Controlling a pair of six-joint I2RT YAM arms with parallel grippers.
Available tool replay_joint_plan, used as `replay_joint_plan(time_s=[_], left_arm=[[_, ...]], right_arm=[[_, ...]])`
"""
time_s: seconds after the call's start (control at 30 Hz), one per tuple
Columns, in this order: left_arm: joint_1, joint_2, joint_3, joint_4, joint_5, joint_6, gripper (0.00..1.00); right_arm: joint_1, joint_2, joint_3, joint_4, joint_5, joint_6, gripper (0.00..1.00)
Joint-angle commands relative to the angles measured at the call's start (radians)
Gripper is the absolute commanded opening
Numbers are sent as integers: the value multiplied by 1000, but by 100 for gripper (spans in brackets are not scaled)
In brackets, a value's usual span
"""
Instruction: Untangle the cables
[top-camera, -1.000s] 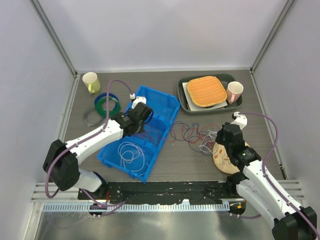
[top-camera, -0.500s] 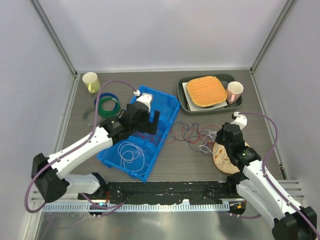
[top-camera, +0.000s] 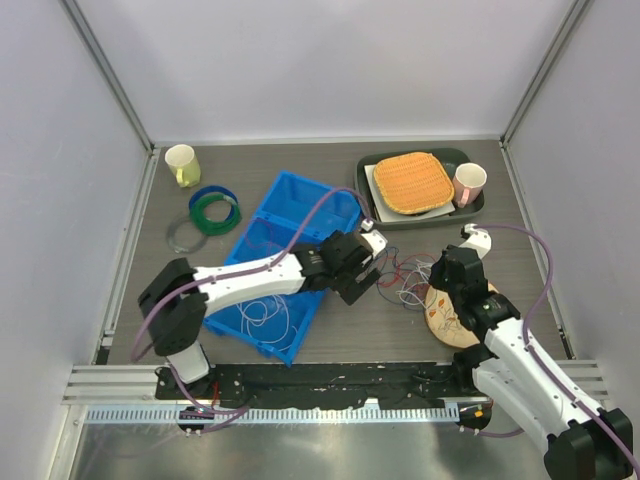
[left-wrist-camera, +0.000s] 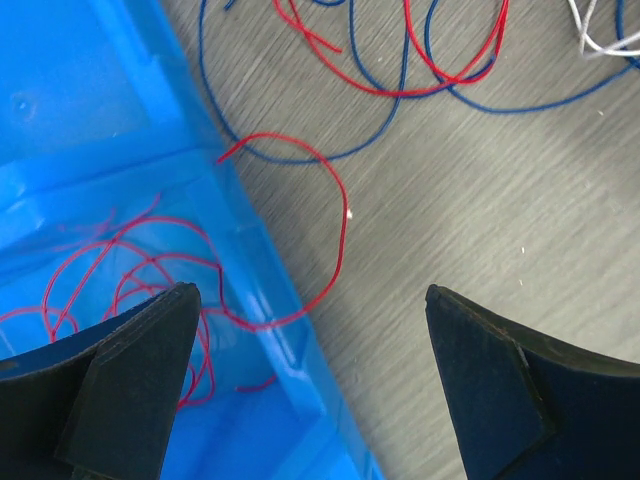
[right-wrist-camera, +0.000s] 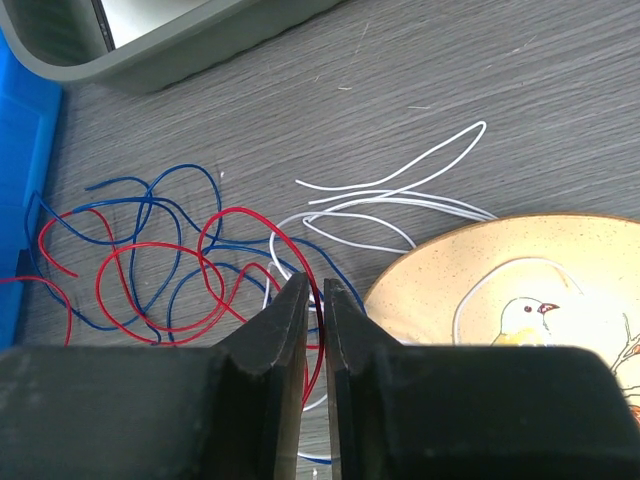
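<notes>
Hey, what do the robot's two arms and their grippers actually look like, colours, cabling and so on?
Both arms, left arm and right arm, are white tubular links with black joints, and a thick purple cable loops along each. The left gripper and right gripper have matte black, blocky fingers. Small pale markings show on the black joints.
</notes>
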Motion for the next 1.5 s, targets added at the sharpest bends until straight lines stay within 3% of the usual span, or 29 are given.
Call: replay_joint_plan(time_s=[0.0, 0.3, 0.8, 0.9, 1.0, 1.03, 1.1, 1.13, 1.33, 1.47], left_arm=[[-20, 113, 118, -20, -45, 48, 100], [-27, 240, 190, -63, -53, 30, 100], [-63, 291, 155, -76, -123, -31, 71], [-63, 290, 149, -75, -131, -34, 59], [-63, 294, 144, -73, -146, -36, 40], [-63, 296, 147, -73, -154, -36, 27], [-63, 294, 155, -76, -156, -36, 15], [-65, 293, 164, -78, -157, -36, 3], [-95, 209, 170, -58, -206, -24, 0], [-109, 117, 153, -14, -326, -56, 0]], right_arm=[[-3, 11, 20, 18, -6, -2, 18], [-3, 2, 22, 9, -6, 11, 19], [-3, -9, 22, -5, 4, 17, 22], [-3, -11, 22, -5, 7, 17, 22], [-3, -11, 22, -6, 7, 17, 22], [-3, -11, 22, -5, 7, 17, 22], [-3, -11, 22, -5, 7, 17, 22], [-3, -11, 22, -5, 7, 18, 22], [-5, -11, 23, -8, 9, 17, 22], [-3, -11, 25, -11, 4, 15, 22]])
